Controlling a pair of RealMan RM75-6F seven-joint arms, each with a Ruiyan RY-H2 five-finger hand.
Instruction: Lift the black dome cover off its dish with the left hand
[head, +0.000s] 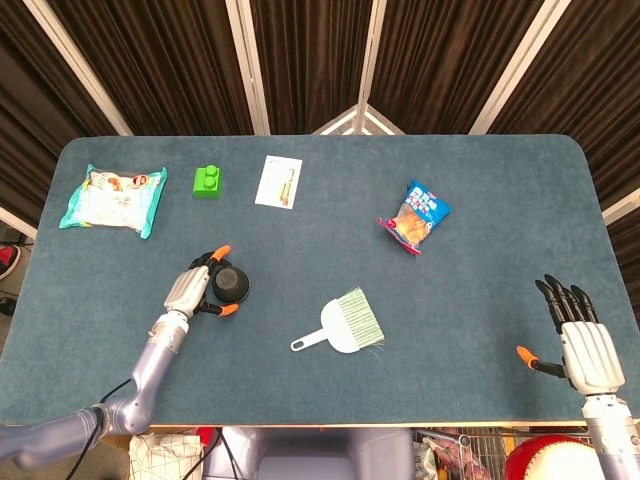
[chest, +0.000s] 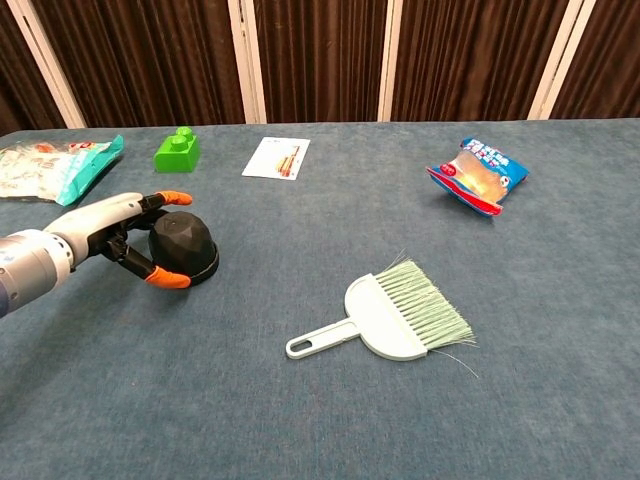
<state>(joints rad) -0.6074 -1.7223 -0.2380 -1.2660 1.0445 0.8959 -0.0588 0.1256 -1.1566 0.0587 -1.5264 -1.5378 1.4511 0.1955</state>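
The black dome cover (chest: 183, 247) (head: 229, 283) stands on the blue table, left of centre, with a slightly wider black rim at its foot; the dish beneath is hidden. My left hand (chest: 108, 236) (head: 191, 289) grips the dome from its left side. One orange fingertip (chest: 173, 197) lies over the far side and another orange fingertip (chest: 166, 280) presses on the near side. My right hand (head: 583, 343) is held open above the near right corner of the table, fingers spread and holding nothing; the chest view does not show it.
A pale green hand brush (chest: 392, 317) lies right of the dome. A green brick (chest: 177, 150), a white card (chest: 276, 158) and a teal snack bag (head: 112, 199) lie along the far left. A blue-red snack bag (chest: 478, 176) lies at the far right.
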